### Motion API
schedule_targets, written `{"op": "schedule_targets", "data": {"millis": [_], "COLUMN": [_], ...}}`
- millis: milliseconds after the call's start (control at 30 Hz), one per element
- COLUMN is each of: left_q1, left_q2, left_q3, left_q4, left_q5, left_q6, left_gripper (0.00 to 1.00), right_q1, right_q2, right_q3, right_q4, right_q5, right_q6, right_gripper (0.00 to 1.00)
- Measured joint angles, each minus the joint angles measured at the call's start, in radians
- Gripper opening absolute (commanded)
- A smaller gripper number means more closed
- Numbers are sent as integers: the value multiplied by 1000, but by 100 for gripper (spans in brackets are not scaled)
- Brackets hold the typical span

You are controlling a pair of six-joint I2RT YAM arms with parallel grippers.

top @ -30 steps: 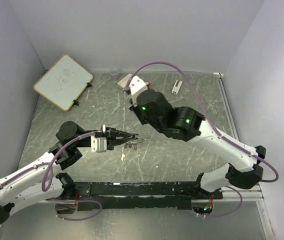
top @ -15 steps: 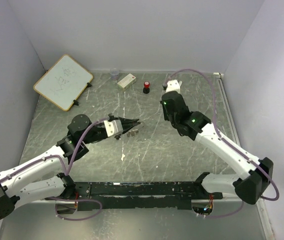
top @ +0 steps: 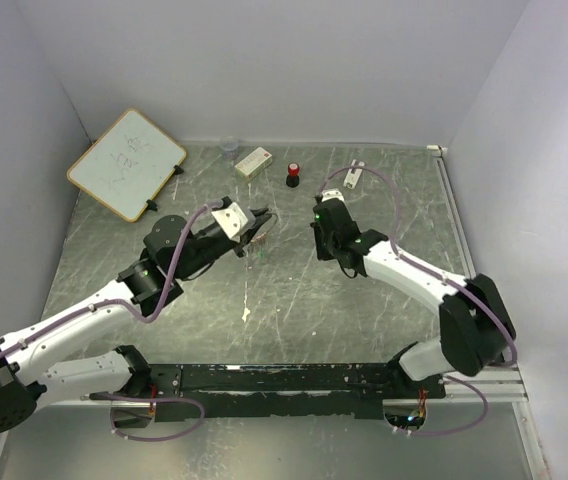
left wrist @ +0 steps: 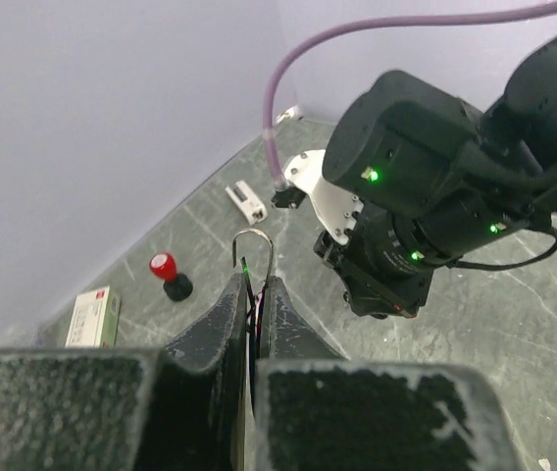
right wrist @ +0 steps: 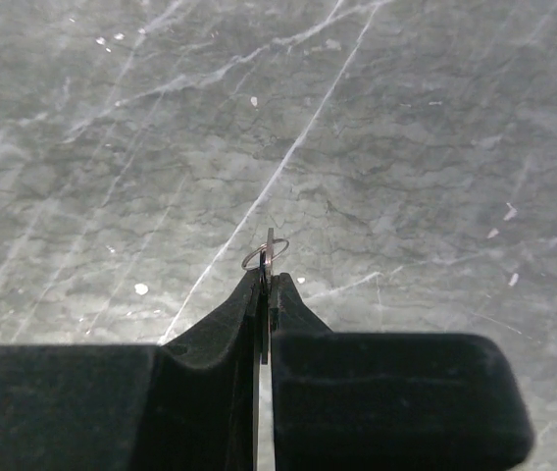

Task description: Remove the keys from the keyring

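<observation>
From above, you see the left gripper [top: 259,222] over the mid-worktop [top: 384,190], with the keys [top: 253,257] just near of it. Only your left wrist view shows its jaws pinched on a wire loop of the keyring [left wrist: 253,250]. Your right wrist view shows the right gripper [right wrist: 264,283] with its jaws clamped on a small ring [right wrist: 266,256].
</observation>
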Motion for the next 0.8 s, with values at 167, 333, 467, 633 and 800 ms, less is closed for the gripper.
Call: {"op": "schedule_targets", "data": {"millis": [167, 333, 467, 633, 800], "left_q1": [0, 0, 0, 0, 0], "left_q2": [23, 23, 23, 25, 48], "left_q3": [50, 64, 66, 68, 93], "left_q4": [-68, -91, -103, -105, -109], "left_q5": [-75, -107, -119, -123, -124], "left_q6": [-31, -53, -60, -64, -65], "left_gripper": [7, 7, 7, 7, 7], "right_q1": [-36, -56, -56, -56, -48], "right_q2": [105, 183, 224, 209, 64], "right_q3": [-5, 5, 18, 16, -23], "right_q4": [64, 116, 140, 148, 163], "right_q5": [-42, -76, -98, -103, -121], "right_q6": [0, 0, -3, -7, -32], "right_gripper": [5, 40, 58, 57, 53]}}
